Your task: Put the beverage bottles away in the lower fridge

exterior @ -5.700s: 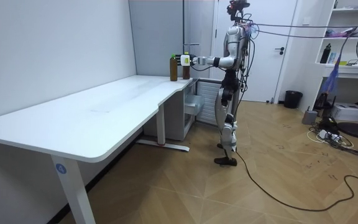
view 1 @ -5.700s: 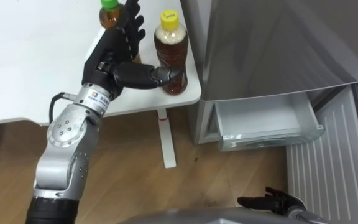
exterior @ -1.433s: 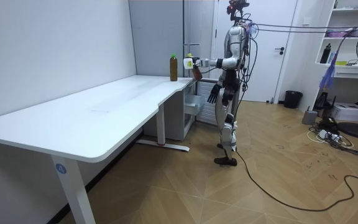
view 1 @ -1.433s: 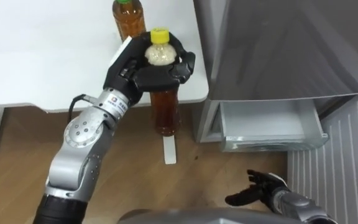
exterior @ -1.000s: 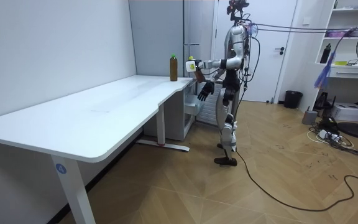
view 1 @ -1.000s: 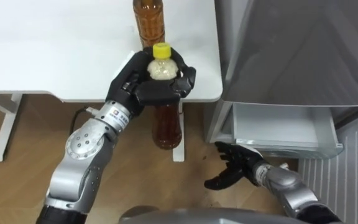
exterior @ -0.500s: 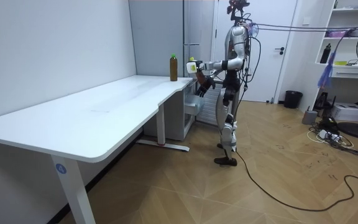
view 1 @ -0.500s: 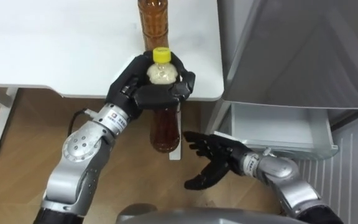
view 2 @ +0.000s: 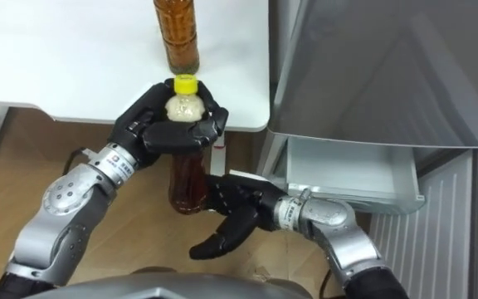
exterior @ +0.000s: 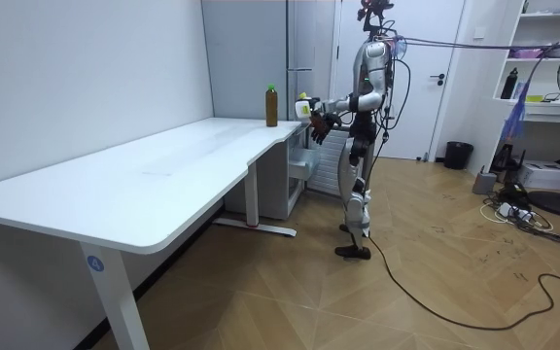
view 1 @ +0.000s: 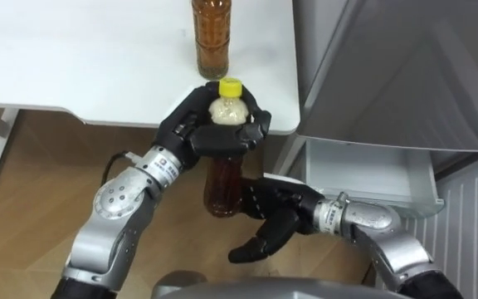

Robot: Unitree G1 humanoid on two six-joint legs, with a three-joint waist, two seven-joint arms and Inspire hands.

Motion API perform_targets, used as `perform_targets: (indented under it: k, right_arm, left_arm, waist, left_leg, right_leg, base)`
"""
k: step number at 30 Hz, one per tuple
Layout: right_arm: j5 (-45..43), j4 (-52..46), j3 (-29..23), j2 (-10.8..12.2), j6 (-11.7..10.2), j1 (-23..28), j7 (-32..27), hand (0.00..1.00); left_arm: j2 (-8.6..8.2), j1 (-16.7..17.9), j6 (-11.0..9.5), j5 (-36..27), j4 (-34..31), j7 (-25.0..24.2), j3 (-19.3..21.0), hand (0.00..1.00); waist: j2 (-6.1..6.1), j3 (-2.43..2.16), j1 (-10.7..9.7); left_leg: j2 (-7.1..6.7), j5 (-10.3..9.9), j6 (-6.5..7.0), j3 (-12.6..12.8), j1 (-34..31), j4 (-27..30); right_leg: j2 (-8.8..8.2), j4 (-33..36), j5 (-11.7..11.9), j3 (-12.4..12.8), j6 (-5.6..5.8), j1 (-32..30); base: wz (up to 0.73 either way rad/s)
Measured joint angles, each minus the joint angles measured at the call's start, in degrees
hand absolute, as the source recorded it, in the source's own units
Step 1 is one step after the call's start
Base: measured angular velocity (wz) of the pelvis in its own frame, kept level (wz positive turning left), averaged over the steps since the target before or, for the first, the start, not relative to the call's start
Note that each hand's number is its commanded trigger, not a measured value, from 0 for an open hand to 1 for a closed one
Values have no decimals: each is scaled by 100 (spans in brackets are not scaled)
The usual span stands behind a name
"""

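A brown tea bottle (view 1: 222, 181) with a yellow cap hangs upright in front of me, off the table's edge. My left hand (view 1: 191, 133) is shut on its neck and shoulder from above. My right hand (view 1: 274, 223) is open, fingers spread, right beside the bottle's lower part; I cannot tell whether it touches. A second brown bottle (view 1: 210, 37) stands on the white table (view 1: 73, 58) just behind; its green cap shows in the room view (exterior: 271, 89). To the right, the grey fridge (view 1: 405, 66) has its lower drawer (view 1: 363, 170) pulled out.
I stand at the table's end next to the fridge (exterior: 299, 58). The drawer's pale inside looks bare. The open fridge door's ribbed panel (view 1: 471, 224) stands at the far right. Wooden floor (view 1: 23, 208) lies below.
My right hand has risen from low by the drawer to the bottle's lower part. The left hand keeps its hold on the bottle, now carried off the table. The view has shifted.
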Motion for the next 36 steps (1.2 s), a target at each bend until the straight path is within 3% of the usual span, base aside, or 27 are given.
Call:
perform_targets:
  k: [7,17,20,34,35,36]
  right_arm:
    - [576,-166,-26,11,11,-27,8,0]
    - [1393,-162,90,-13,90,45,-184,0]
    - [1852,-162,254,-125,90,48,-391,0]
    - [2161,-162,547,-219,90,60,-765,0]
    - [2161,-162,558,-219,90,62,-781,57]
    - [2161,-162,560,-218,90,66,-785,98]
  left_arm:
    - [1,0,-101,1,13,-79,-23,100]
    - [10,-2,-231,-10,397,-134,-242,100]
    - [90,-3,-262,-17,561,-124,-379,100]
    - [115,6,-352,-18,782,-72,-473,100]
    - [115,15,-352,-18,782,-52,-478,100]
    - [115,18,-352,-17,782,-48,-479,100]
  waist:
    - [111,72,4]
    - [132,55,0]
    - [130,54,-6]
    - [203,21,-21]
    - [204,22,-22]
    - [204,21,-24]
  left_leg:
    - [2,-2,1,-21,0,6]
    - [-4,1,1,-44,-80,10]
    - [-4,1,1,-39,-81,7]
    - [-7,1,1,-38,-63,4]
    - [-7,1,1,-35,-48,-4]
    - [-7,0,1,-35,-46,-8]
  right_leg:
    - [3,-9,0,-8,0,37]
    - [2,-10,0,-20,0,-30]
    - [2,-12,0,-20,1,-23]
    - [2,-9,0,-1,1,12]
    - [2,-8,0,1,1,23]
    - [2,-6,0,2,1,25]
  base:
    - [2]
    - [0]
    - [0]
    - [0]
    - [0]
    - [0]
